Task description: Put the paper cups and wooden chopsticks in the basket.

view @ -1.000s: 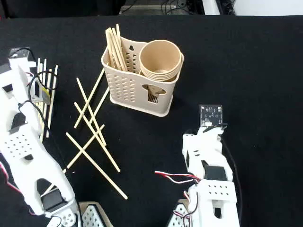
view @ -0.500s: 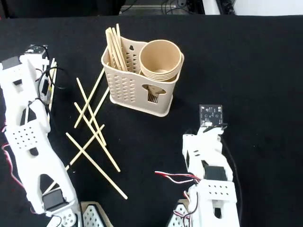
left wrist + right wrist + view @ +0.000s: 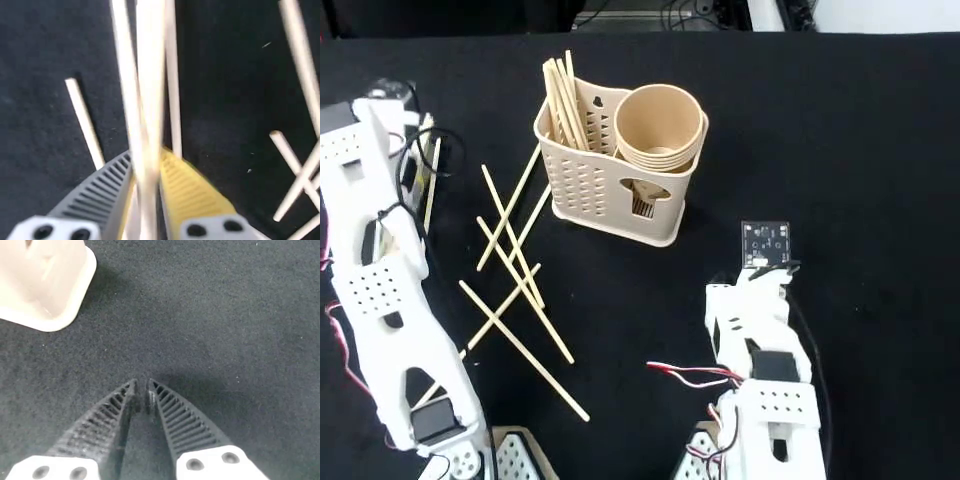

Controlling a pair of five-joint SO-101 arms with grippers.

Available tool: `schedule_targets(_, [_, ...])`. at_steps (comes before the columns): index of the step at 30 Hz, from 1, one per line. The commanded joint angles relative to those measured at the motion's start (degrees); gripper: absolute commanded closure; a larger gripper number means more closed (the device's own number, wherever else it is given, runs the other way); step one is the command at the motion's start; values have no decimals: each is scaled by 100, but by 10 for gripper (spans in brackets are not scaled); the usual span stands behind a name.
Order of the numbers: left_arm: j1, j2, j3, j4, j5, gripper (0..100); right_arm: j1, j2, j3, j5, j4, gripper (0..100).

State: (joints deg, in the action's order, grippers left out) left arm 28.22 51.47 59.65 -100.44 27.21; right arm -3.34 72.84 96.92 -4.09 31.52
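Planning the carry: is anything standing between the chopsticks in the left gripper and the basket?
Nothing upright: loose chopsticks lie flat on the table between the left gripper and the basket.

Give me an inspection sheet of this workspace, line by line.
Surface: table covered in black cloth.
Job's things: basket holds stacked paper cups and standing chopsticks; loose chopsticks lie crossed on the cloth beside it.
Clutter: nothing seen.
Grippers: left gripper shut on held chopsticks; right gripper shut, empty, over bare cloth near the basket.
Cables: red and white wires by the right arm's base.
Surroundings: dark cables beyond the table's far edge.
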Motion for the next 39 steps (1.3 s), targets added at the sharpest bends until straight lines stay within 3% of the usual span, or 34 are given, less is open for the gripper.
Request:
schedule_targets(1, [-145,-1116,-110,-53,-237,971,44,84,-13,-35,-62,957])
schedule_targets(18, [-963,-5793,-3635,273,-378,971,44,84,-13,-35,-62,957])
schedule_targets(25, [-989,-7648,-5165,1547,-897,971,44,84,-13,-35,-62,957])
schedule_targets(33, [-989,-9987,-7609,3631,-1749,971,44,84,-13,-35,-62,957])
schedule_targets(39, [-1138,-11534,-9305,5881,-3182,971,53,84,-13,-35,-62,957])
